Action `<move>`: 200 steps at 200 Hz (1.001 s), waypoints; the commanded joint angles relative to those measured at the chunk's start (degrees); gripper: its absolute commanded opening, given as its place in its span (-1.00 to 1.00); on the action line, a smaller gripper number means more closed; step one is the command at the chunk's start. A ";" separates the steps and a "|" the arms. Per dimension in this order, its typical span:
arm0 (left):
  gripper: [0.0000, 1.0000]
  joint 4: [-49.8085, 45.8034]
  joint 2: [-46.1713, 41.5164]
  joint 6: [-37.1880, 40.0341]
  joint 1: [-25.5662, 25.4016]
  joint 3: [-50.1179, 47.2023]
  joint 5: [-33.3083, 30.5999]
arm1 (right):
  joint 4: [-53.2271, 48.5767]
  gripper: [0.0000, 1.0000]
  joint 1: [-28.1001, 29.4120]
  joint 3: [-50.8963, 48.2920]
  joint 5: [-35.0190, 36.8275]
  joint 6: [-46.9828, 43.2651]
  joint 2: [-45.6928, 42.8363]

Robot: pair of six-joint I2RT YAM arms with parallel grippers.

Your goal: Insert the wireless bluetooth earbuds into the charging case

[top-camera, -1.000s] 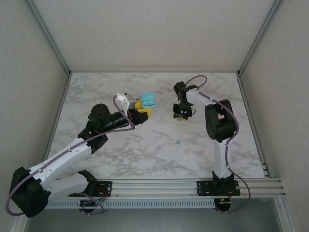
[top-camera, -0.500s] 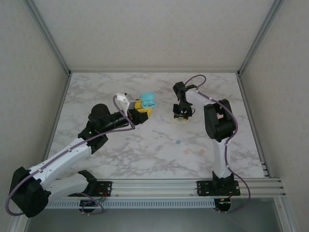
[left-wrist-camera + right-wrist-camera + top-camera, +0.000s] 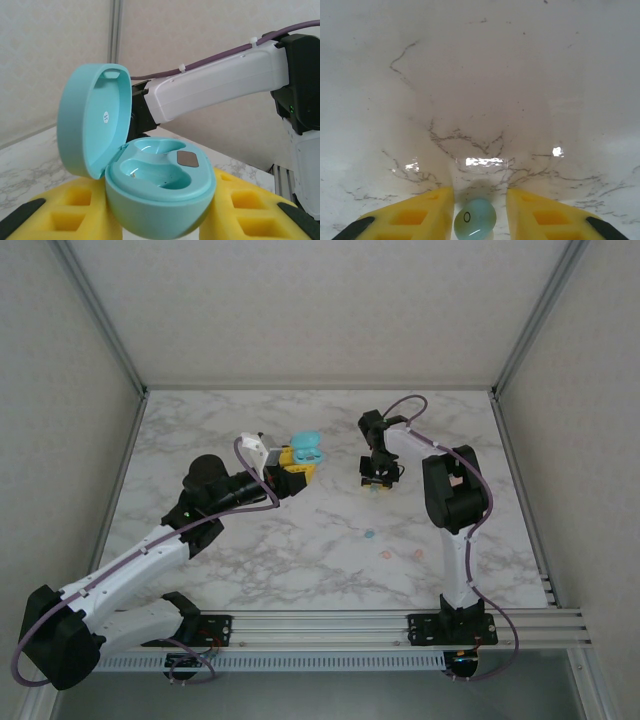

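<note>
My left gripper is shut on the teal charging case, which rests between its yellow fingers. The lid stands open to the left, and both sockets hold nothing. From above, the case is at the table's middle back. My right gripper points down at the marble. A teal earbud lies on the table between its yellow fingers, close to the left one with a gap to the right one. Another teal earbud and two pink earbuds lie nearer the front.
The right arm's white link crosses behind the case in the left wrist view. White enclosure walls and metal frame posts border the marble table. A rail runs along the near edge.
The right gripper's jaws have widened a little around the teal earbud, and the gripper has shifted slightly. The left arm and the case have not moved.
</note>
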 commanded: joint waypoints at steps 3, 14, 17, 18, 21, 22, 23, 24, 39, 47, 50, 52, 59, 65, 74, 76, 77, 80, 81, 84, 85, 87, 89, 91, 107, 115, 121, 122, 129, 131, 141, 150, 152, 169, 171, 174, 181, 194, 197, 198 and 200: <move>-0.54 -0.10 -0.33 0.60 -0.34 1.98 -0.17 | -2.63 -0.30 0.23 -1.79 1.99 1.47 -3.15; -0.54 -0.10 -0.43 0.61 -0.31 1.88 -0.27 | -2.91 -0.30 0.26 -1.98 2.24 1.52 -3.50; -0.54 -0.17 -0.41 0.68 -0.33 1.88 -0.27 | -2.95 -0.30 0.29 -1.98 2.32 1.50 -3.59; -0.54 -0.18 -0.44 0.69 -0.31 1.93 -0.27 | -2.96 -0.30 0.35 -2.03 2.33 1.45 -3.64; -0.54 -0.18 -0.54 0.65 -0.30 1.91 -0.27 | -2.98 -0.30 0.26 -2.11 2.34 1.45 -3.75; -0.54 -0.18 -0.50 0.63 -0.30 1.90 -0.27 | -2.97 -0.30 0.29 -2.13 2.39 1.43 -3.81; -0.54 -0.18 -0.52 0.66 -0.30 1.89 -0.27 | -3.01 -0.30 0.30 -2.19 2.41 1.46 -3.84; -0.54 -0.23 -0.49 0.67 -0.30 1.89 -0.27 | -3.03 -0.30 0.31 -2.22 2.42 1.48 -3.94; -0.54 -0.19 -0.60 0.69 -0.36 1.89 -0.27 | -3.02 -0.30 0.28 -2.59 2.28 1.30 -4.48; -0.54 -0.10 -0.51 0.69 -0.30 1.89 -0.34 | -2.97 -0.30 0.23 -2.68 2.22 1.10 -4.70; -0.54 -0.10 -0.52 0.69 -0.37 1.88 -0.36 | -3.04 -0.30 0.25 -2.64 2.24 1.09 -4.78; -0.54 -0.10 -0.46 0.69 -0.38 1.88 -0.32 | -3.05 -0.30 0.23 -2.67 2.32 1.06 -4.82; -0.54 -0.10 -0.44 0.65 -0.32 1.97 -0.21 | -3.07 -0.30 0.26 -2.75 2.44 1.12 -5.02; -0.54 -0.10 -0.32 0.69 -0.35 2.05 -0.19 | -3.02 -0.30 0.22 -2.84 2.49 1.01 -5.16; -0.54 -0.05 -0.22 0.69 -0.30 2.15 -0.10 | -2.93 -0.30 0.22 -2.77 2.61 0.95 -5.27; -0.54 -0.09 -0.20 0.69 -0.34 2.15 -0.10 | -2.91 -0.30 0.22 -2.71 2.61 0.89 -5.27; -0.54 -0.09 -0.24 0.69 -0.32 2.15 -0.10 | -2.85 -0.30 0.22 -2.70 2.61 0.89 -5.27; -0.54 -0.10 -0.26 0.69 -0.38 2.10 -0.10 | -2.69 -0.30 0.25 -2.72 2.42 0.84 -5.27; -0.54 -0.10 -0.23 0.69 -0.34 2.12 -0.10 | -2.65 -0.30 0.24 -2.70 2.43 0.82 -5.27; -0.54 -0.10 -0.26 0.69 -0.33 2.09 -0.10 | -2.58 -0.30 0.23 -2.64 2.28 0.77 -5.27; -0.54 -0.10 -0.23 0.69 -0.32 2.07 -0.10 | -2.51 -0.31 0.22 -2.58 2.22 0.74 -5.23; -0.54 -0.10 -0.27 0.69 -0.37 2.06 -0.10 | -2.46 -0.31 0.22 -2.59 2.07 0.71 -5.24; -0.55 -0.10 -0.26 0.69 -0.36 2.06 -0.10 | -2.42 -0.31 0.22 -2.55 1.99 0.75 -5.13; -0.54 -0.10 -0.24 0.69 -0.38 2.06 -0.10 | -2.37 -0.31 0.22 -2.48 1.88 0.69 -5.04; -0.54 -0.17 -0.33 0.60 -0.35 2.08 0.04 | -2.26 -0.32 0.20 -1.53 1.30 0.67 -4.19; -0.54 -0.25 -0.48 0.60 -0.34 2.12 0.01 | -2.18 -0.32 0.14 -1.03 0.97 0.61 -3.69; -0.55 -0.27 -0.63 0.68 -0.33 1.97 -0.07 | -2.10 -0.32 0.18 -0.66 0.71 0.61 -3.24; -0.54 -0.27 -0.68 0.69 -0.32 1.97 -0.04 | -2.14 -0.32 0.16 -0.57 0.65 0.57 -3.20; -0.54 -0.27 -0.85 0.69 -0.31 1.84 -0.25 | -2.08 -0.32 0.14 -0.18 0.18 0.49 -2.68; -0.54 -0.27 -0.89 0.69 -0.32 1.81 -0.29 | -2.09 -0.33 0.14 0.01 0.09 0.43 -2.54; -0.54 -0.32 -1.06 0.69 -0.35 1.71 -0.36 | -2.15 -0.33 0.14 0.51 0.36 0.31 -2.04; -0.54 -0.45 -1.24 0.69 -0.42 1.71 -0.38 | -1.87 -0.33 0.16 0.71 0.59 0.20 -1.78; -0.54 -0.49 -1.25 0.71 -0.39 1.71 -0.43 | -1.90 -0.33 0.14 0.73 0.59 0.24 -1.72; -0.54 -0.71 -1.52 0.86 -0.42 1.59 -0.67 | -2.63 -0.34 0.12 1.83 0.50 -0.16 -0.68; -0.54 -0.71 -1.52 0.86 -0.39 1.59 -0.70 | -2.77 -0.34 0.13 2.02 0.54 -0.18 -0.49; -0.54 -0.71 -1.52 0.87 -0.36 1.55 -0.71 | -2.81 -0.34 0.07 2.05 0.58 -0.20 -0.38; -0.54 -0.71 -1.52 0.94 -0.36 1.53 -0.79 | -2.71 -0.35 0.07 2.17 0.79 -0.24 -0.23; -0.54 -0.67 -1.43 0.96 -0.37 1.69 -0.71 | -2.89 -0.36 0.05 2.39 0.96 -0.33 0.26; -0.54 -0.71 -1.43 0.96 -0.35 1.70 -0.71 | -3.02 -0.36 0.05 2.53 0.94 -0.34 0.41; -0.54 -0.71 -1.39 0.96 -0.41 1.71 -0.67 | -3.08 -0.36 0.05 2.56 0.94 -0.30 0.42; -0.54 -0.71 -1.31 0.96 -0.33 1.71 -0.66 | -3.22 -0.36 0.05 2.65 1.01 -0.34 0.55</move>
